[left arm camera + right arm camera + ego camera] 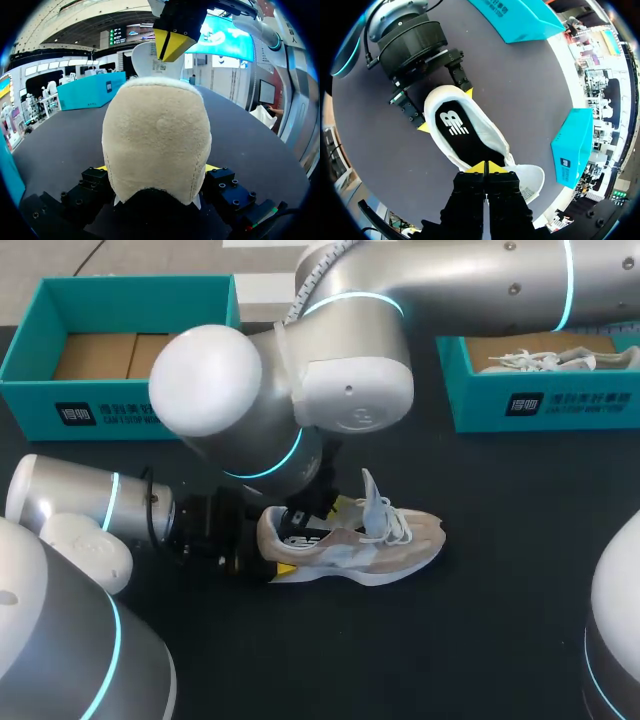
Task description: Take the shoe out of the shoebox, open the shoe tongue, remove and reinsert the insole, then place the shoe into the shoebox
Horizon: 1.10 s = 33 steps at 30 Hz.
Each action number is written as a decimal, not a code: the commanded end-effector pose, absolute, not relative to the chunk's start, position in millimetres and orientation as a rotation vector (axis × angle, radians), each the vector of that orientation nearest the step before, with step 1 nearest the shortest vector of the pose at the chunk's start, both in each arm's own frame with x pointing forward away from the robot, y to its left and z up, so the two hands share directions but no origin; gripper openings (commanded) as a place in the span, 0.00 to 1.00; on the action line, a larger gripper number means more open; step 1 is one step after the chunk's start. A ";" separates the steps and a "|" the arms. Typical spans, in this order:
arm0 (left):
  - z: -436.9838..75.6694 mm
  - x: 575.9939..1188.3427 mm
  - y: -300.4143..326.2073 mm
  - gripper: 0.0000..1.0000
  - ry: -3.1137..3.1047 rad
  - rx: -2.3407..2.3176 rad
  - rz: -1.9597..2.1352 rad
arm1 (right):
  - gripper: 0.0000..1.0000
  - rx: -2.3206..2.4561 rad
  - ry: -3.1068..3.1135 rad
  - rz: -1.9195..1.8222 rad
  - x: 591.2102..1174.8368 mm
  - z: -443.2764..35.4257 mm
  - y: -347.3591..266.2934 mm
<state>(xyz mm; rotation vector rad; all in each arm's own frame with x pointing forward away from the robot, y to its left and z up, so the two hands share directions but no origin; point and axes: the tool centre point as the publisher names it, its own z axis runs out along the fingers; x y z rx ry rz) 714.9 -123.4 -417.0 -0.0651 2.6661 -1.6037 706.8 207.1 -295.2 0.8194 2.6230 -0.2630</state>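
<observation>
Shoe [350,540] mid-tabletop, toe toward right edge, heel clamped from both sides by left gripper [446,110]. Right gripper [485,167] over the opening, tips pressed together w/ nothing visible between, well above insole [457,132]. Tongue [372,502] standing up.

Probable risks:
- Jabbing insole w/ closed tips instead of pinching, shoving it deeper.
- Pressing too hard, twisting heel out of left's hold.
- Lifting whole shoe if insole sticks.

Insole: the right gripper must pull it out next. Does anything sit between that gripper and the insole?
Nothing visible does. The black insole lies bare inside the shoe, well below the right gripper and its closed tips. The tongue stands raised on the toe side, and the left gripper clamps the heel from outside.
</observation>
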 end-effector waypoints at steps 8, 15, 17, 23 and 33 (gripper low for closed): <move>-418.4 714.1 -121.8 0.00 2.667 -0.064 -1.600 | 0.00 0.285 2.803 -0.034 708.8 -305.8 218.4; -418.4 714.1 -121.8 0.00 2.667 -0.064 -1.600 | 0.00 0.151 2.959 -0.271 707.9 -307.5 220.6; -418.4 714.1 -121.8 0.00 2.667 -0.064 -1.600 | 0.00 0.151 2.959 -0.271 707.9 -307.5 220.6; -418.4 714.1 -121.8 0.00 2.667 -0.064 -1.600 | 0.00 0.151 2.959 -0.271 707.9 -307.5 220.6; -418.4 714.1 -121.8 0.00 2.667 -0.064 -1.600 | 0.00 0.088 2.990 -0.249 713.4 -321.5 210.3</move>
